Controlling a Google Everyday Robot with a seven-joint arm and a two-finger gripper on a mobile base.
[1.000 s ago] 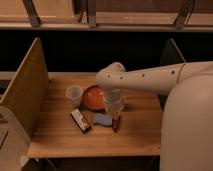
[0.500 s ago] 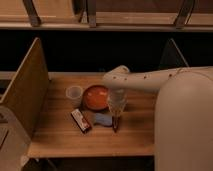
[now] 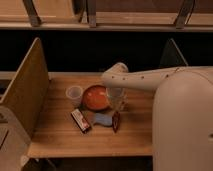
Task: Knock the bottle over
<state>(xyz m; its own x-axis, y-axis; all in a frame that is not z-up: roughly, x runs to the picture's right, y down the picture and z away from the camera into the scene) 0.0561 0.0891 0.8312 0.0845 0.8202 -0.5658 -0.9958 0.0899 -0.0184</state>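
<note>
My gripper [image 3: 116, 101] hangs from the pale arm that reaches in from the right. It is low over the wooden table [image 3: 55, 135], just right of an orange bowl [image 3: 95, 97]. A whitish translucent shape sits right at the gripper. I cannot tell the bottle apart from the gripper there, so the bottle is hidden or merged with it. A wide-mouthed translucent cup [image 3: 74, 93] stands upright left of the bowl.
A dark red snack bar [image 3: 80, 120], a blue packet [image 3: 102, 119] and a dark reddish item [image 3: 116, 121] lie in front of the bowl. Wooden side panels [image 3: 25, 95] flank the table. My pale body [image 3: 182, 125] fills the right side.
My arm and body have shifted slightly left in the view. The gripper stays just right of the orange bowl. The cup, bowl and packets have not moved.
</note>
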